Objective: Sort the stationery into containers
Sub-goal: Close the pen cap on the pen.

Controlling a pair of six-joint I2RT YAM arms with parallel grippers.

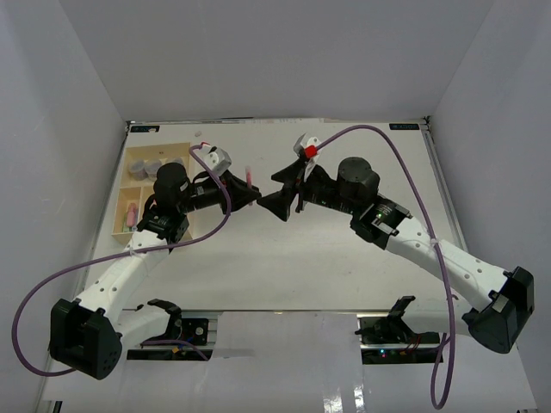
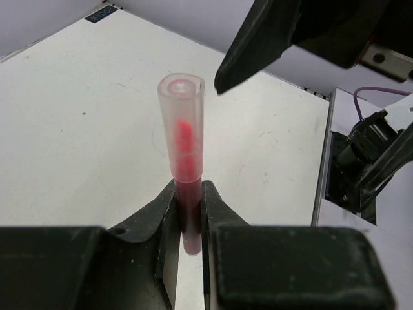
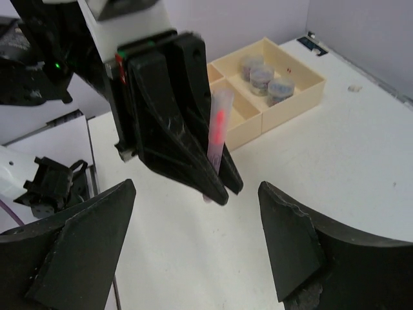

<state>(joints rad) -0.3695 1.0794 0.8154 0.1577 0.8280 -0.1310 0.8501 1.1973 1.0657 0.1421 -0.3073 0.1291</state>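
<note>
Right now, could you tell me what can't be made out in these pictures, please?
Pen: lower end hidden between the fingers of the left gripper, both wrist views.
Tray: top view, partly covered by the left arm; right wrist view, near part behind the left gripper.
Pots: lids too small to read, either view.
Pink item in the tray: top view, too small to identify.

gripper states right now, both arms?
left gripper: closed, holding the pink pen
right gripper: open, holding nothing
</note>
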